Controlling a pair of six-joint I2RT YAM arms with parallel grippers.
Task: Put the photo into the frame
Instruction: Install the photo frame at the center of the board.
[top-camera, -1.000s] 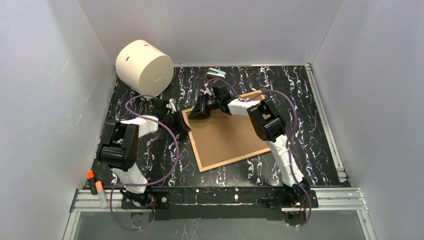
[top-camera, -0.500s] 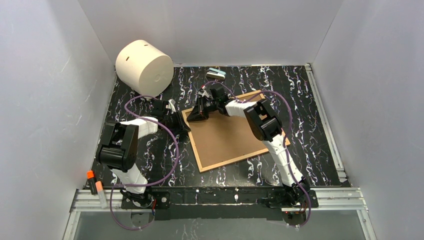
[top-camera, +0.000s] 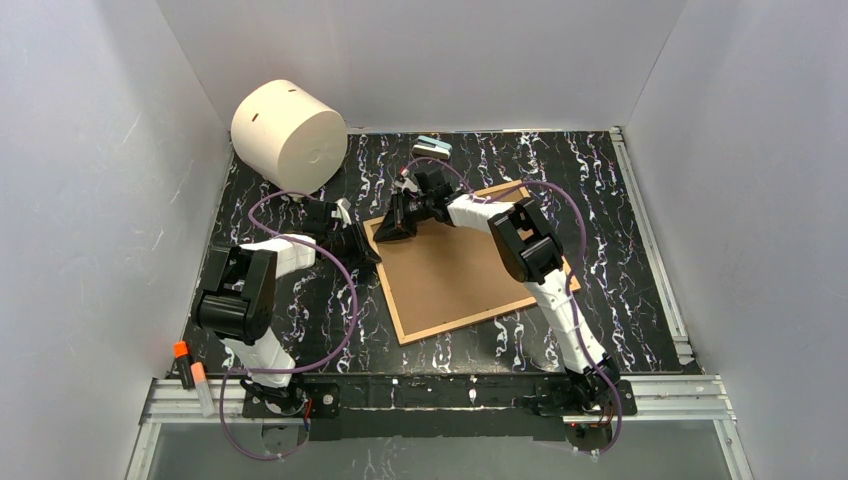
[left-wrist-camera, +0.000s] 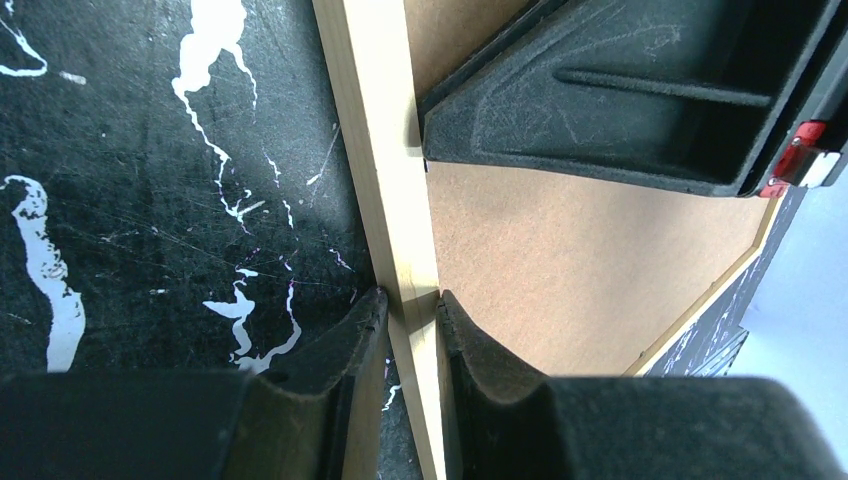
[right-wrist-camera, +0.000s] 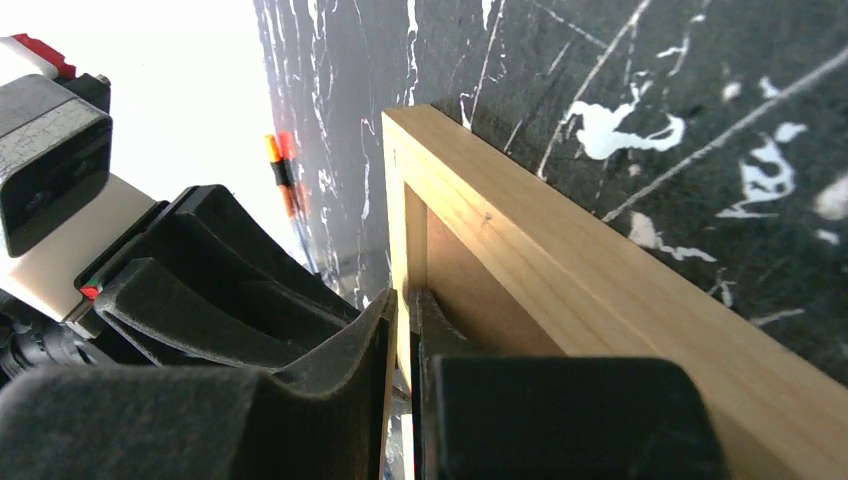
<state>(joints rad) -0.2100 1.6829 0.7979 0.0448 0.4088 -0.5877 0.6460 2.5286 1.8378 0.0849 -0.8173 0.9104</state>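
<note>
Clamped in the left gripper (left-wrist-camera: 410, 305): the thin, pale wood rim of the frame (top-camera: 455, 270), at its 9 o'clock side. Pinched too in the right gripper (right-wrist-camera: 403, 320), near the 11 o'clock corner. Lying flat on the table (top-camera: 620, 230) of black, white-veined marble, smooth brown fibreboard back up. Flanked by a cream cylinder (top-camera: 288, 135) at 10 o'clock and a teal box (top-camera: 432, 147) at 12.

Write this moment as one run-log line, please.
left gripper: grips frame edge | right gripper: grips frame corner | frame: back up | photo: unseen
</note>
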